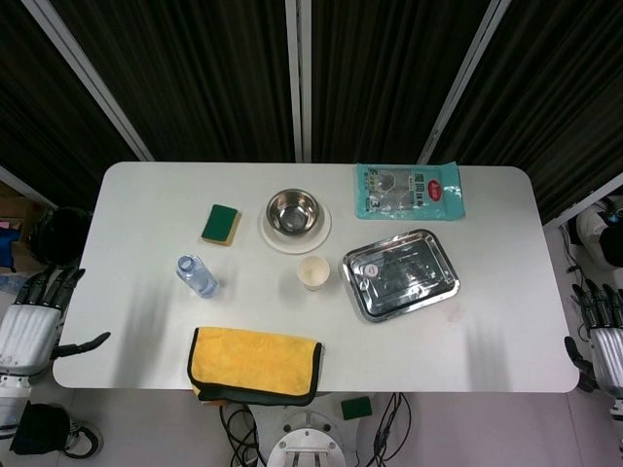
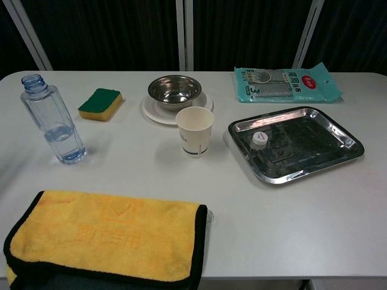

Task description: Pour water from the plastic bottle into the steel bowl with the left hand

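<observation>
A clear plastic bottle [image 1: 197,275] [image 2: 53,121] stands upright and uncapped on the left of the white table, a little water in its bottom. The steel bowl [image 1: 293,211] [image 2: 174,89] sits on a white plate [image 2: 151,110] at the table's middle back. My left hand [image 1: 41,316] hangs off the table's left edge, well away from the bottle, fingers spread and holding nothing. My right hand [image 1: 604,326] shows at the far right edge of the head view, off the table, fingers apart and empty. Neither hand appears in the chest view.
A paper cup [image 1: 312,272] [image 2: 195,131] stands in front of the bowl. A steel tray [image 1: 440,282] [image 2: 326,130] with a white bottle cap [image 2: 259,139] lies right. A green sponge [image 1: 221,223], a teal packet [image 1: 409,190] and a folded yellow towel [image 1: 255,362] [image 2: 103,232] lie around.
</observation>
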Controlling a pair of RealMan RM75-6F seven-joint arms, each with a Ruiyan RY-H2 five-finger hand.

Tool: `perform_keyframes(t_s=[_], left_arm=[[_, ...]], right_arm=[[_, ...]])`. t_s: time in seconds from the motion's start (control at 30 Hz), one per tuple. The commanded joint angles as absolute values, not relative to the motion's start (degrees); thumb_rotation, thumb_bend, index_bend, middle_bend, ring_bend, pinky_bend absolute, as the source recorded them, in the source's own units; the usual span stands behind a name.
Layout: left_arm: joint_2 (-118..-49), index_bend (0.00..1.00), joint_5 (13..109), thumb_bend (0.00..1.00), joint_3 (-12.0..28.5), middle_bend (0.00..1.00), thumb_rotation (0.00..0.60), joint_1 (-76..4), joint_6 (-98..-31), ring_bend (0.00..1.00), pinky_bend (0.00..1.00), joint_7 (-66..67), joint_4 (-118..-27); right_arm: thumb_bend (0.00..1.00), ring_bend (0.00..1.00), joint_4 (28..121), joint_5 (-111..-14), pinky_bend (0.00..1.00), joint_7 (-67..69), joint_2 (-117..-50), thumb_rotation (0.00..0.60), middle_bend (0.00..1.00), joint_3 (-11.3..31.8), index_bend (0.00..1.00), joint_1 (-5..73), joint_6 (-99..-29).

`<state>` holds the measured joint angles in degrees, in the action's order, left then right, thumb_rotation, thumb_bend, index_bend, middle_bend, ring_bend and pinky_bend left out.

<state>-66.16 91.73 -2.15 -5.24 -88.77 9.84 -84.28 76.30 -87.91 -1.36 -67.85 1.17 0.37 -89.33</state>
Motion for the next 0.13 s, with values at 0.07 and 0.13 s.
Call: perform_keyframes(t_s=[0.07,0.13], left_arm=[[-64.78,0.04,92.63,0.02,-5.13,0.06,0.045,-4.11,-84.86,0.02,0.14,13.24,-87.09],[-65.24,0.04,92.75,0.02,-5.09,0.05,0.018,-3.95,-85.03,0.01,0.14,12.82,-86.72]], right_arm=[[0.32,0.00,76.17,-87.82,0.00,-1.95,-68.40,0.600,0.00,1.23,0.00,0.24,-89.35],[0.32,0.00,76.19,-87.82,0.00,-2.30,-68.55,0.600,0.00,1.33,0.00,0.23,-89.41]])
